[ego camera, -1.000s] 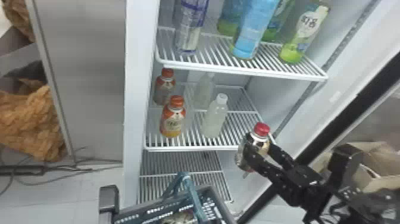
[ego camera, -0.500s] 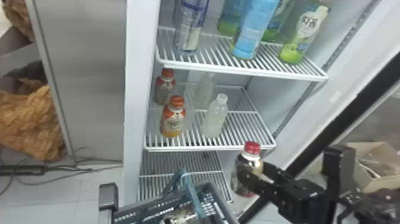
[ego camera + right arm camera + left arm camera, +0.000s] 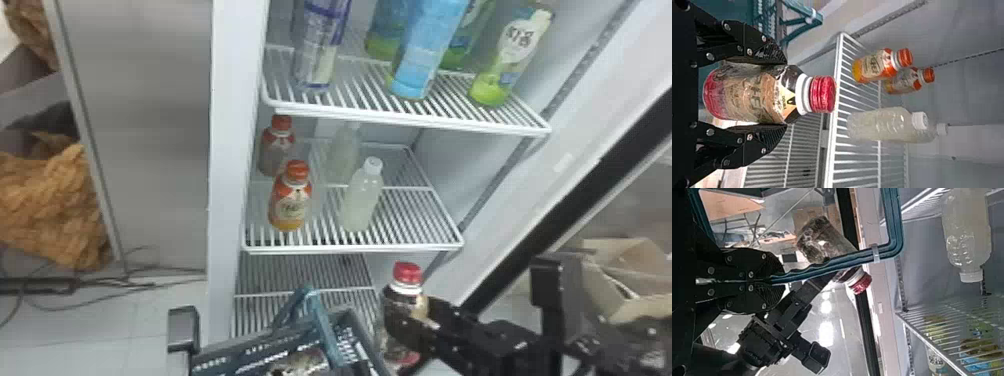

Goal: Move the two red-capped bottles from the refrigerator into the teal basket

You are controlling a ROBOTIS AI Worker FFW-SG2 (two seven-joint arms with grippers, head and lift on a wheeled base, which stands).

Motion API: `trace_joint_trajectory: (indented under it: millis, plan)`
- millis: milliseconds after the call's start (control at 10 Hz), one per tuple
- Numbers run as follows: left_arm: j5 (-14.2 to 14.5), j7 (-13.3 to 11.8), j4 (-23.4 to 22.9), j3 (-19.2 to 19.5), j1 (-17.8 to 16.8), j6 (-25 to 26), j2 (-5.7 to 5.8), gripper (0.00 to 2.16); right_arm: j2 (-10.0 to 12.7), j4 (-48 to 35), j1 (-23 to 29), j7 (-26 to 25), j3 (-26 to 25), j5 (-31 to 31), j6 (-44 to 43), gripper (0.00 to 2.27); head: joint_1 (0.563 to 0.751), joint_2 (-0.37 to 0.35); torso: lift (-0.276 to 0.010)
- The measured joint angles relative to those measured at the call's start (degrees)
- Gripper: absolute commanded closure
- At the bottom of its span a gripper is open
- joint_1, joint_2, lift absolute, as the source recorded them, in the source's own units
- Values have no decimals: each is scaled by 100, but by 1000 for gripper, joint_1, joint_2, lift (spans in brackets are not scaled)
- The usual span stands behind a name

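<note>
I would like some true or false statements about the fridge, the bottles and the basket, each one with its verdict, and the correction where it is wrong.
1. The right claw holds a bottle with a red cap. True.
2. The held bottle is upside down. False: it is held with its cap at the top.
3. The left claw grips the teal handle of the basket. True.
4. The held bottle already lies in the basket. False: it is in the right claw, outside the basket.
5. Two bottles with orange caps stand on the middle shelf. True.
6. The bottles with white caps stand on the top shelf. False: they stand on the middle shelf.
</note>
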Motion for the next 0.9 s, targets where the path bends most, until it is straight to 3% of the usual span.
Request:
trace_joint_trajectory:
  millis: [400,600,900]
  plan:
    - [13,6,19,-57,-30,-89,21,1118,65,-29,183,-164,566,-205,155,656,695,-350,-228]
    - [29,5,19,-75,-37,-106,26,1118,73,2,192,-188,607,-150,302,587,695,-350,-228]
    - [38,2,19,-86,-51,-107,27,1118,88,55,172,-255,549,-154,424,269,695,-350,-228]
